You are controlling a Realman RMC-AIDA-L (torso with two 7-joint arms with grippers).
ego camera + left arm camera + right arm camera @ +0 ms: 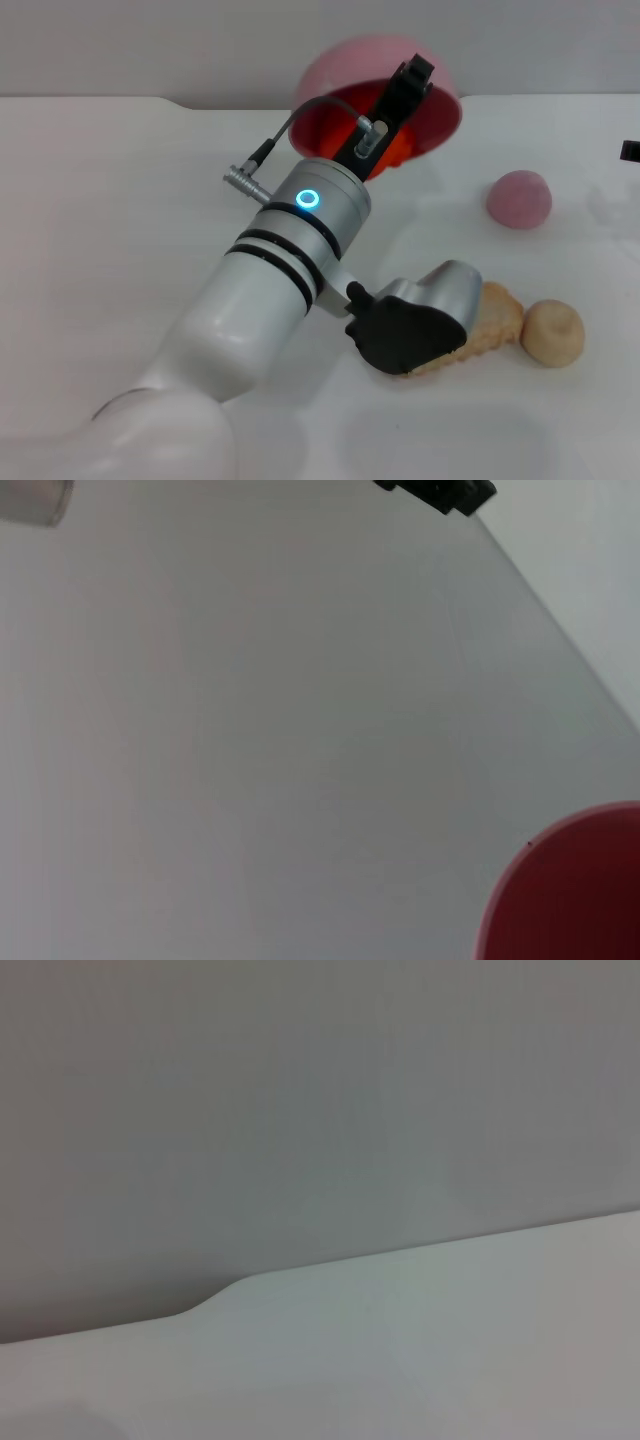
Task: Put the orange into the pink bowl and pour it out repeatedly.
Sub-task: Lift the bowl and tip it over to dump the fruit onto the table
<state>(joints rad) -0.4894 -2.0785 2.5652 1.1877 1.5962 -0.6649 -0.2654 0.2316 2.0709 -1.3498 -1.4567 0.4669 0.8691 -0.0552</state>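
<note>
The pink bowl [345, 65] is at the far middle of the white table, lifted and tipped so its opening faces me. Its inside glows red. The orange [400, 150] shows as a bright patch at the bowl's lower rim, mostly hidden behind my left arm. My left gripper [412, 80] reaches into the opening and is shut on the bowl's rim. In the left wrist view a red curve with a pale pink edge, the bowl [570, 900], fills the corner. My right gripper [630, 151] shows only as a black bit at the right edge.
A pink-mauve ball [518, 198] lies right of the bowl. A beige ball [553, 332] and a tan biscuit-shaped toy [487, 322] lie nearer, at the right. The table's back edge [100, 97] meets a grey wall.
</note>
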